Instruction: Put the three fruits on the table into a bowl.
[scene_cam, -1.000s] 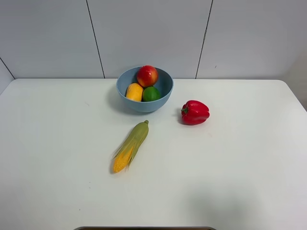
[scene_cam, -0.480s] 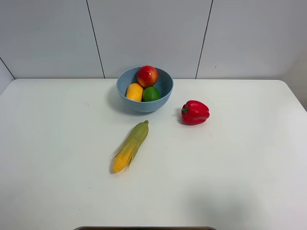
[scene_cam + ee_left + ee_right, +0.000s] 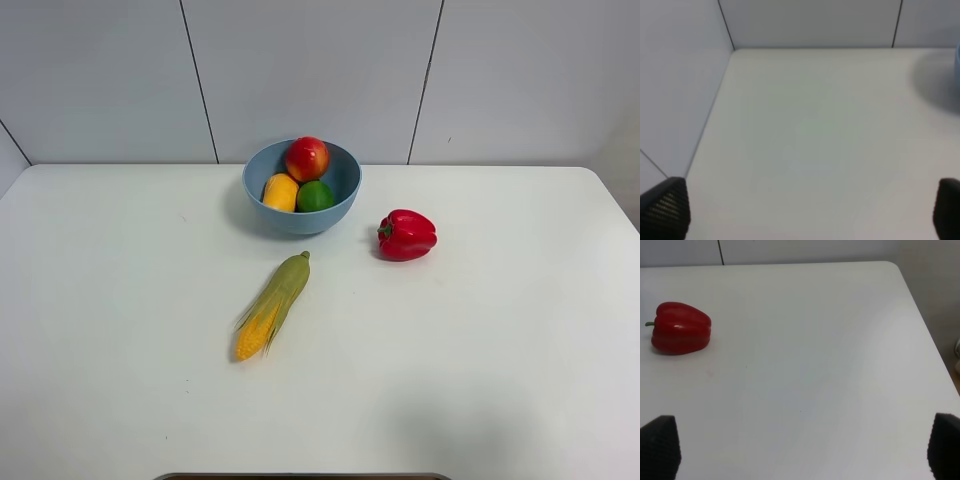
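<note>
Both grippers wide open, empty: left gripper point(image 3: 800, 212) over bare table point(image 3: 120, 330), right gripper point(image 3: 802, 447) over table w/ red bell pepper point(image 3: 681, 328) ahead. Bowl point(image 3: 345, 205) at table's far middle holds all 3 fruits: apple point(image 3: 307, 158) at back, orange-yellow fruit point(image 3: 281, 191) & lime point(image 3: 316, 196) side by side in front. Pepper just right of bowl, apart; corn cob point(image 3: 272, 306) lies nearer, tilted.

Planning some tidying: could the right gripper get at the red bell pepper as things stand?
Probably yes. The right gripper is open and empty, and only bare table lies between it and the bell pepper.
</note>
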You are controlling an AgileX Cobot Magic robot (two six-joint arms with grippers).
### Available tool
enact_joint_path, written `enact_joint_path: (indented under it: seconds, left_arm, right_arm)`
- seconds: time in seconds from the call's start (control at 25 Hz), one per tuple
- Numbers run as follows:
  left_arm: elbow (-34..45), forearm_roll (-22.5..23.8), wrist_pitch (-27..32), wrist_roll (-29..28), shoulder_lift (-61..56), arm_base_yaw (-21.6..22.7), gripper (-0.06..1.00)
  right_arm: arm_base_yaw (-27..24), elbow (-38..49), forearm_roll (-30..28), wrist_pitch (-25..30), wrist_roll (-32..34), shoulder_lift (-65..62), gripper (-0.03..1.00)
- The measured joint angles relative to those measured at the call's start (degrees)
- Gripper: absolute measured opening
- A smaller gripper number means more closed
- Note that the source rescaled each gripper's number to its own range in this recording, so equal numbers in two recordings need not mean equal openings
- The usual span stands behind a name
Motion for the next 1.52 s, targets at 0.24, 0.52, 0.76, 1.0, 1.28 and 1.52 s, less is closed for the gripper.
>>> enact_joint_path:
  seconds: [0.24, 0.52, 0.76, 1.0, 1.28, 1.52]
  left_arm:
    - [12.83, -0.49, -3.43, -3.25, -9.56, 0.0, 0.99]
    - [25.56, -1.37, -7.35, -6.32, -18.63, 0.0, 0.99]
    - [31.0, -1.61, -7.39, -6.9, -18.77, 0.0, 1.0]
    - [32.85, -1.72, -7.34, -6.9, -18.77, 0.0, 1.0]
    - [32.85, -1.81, -7.34, -6.9, -18.77, 0.0, 1.0]
    - [32.85, -1.83, -7.34, -6.9, -18.77, 0.0, 1.0]
  right_arm:
    - [0.0, 0.0, 0.0, 0.0, 0.0, 0.0, 1.0]
    - [0.0, 0.0, 0.0, 0.0, 0.0, 0.0, 1.0]
    - [0.0, 0.0, 0.0, 0.0, 0.0, 0.0, 1.0]
    - [0.0, 0.0, 0.0, 0.0, 0.0, 0.0, 1.0]
    - [0.0, 0.0, 0.0, 0.0, 0.0, 0.0, 1.0]
    - [0.0, 0.0, 0.0, 0.0, 0.0, 0.0, 1.0]
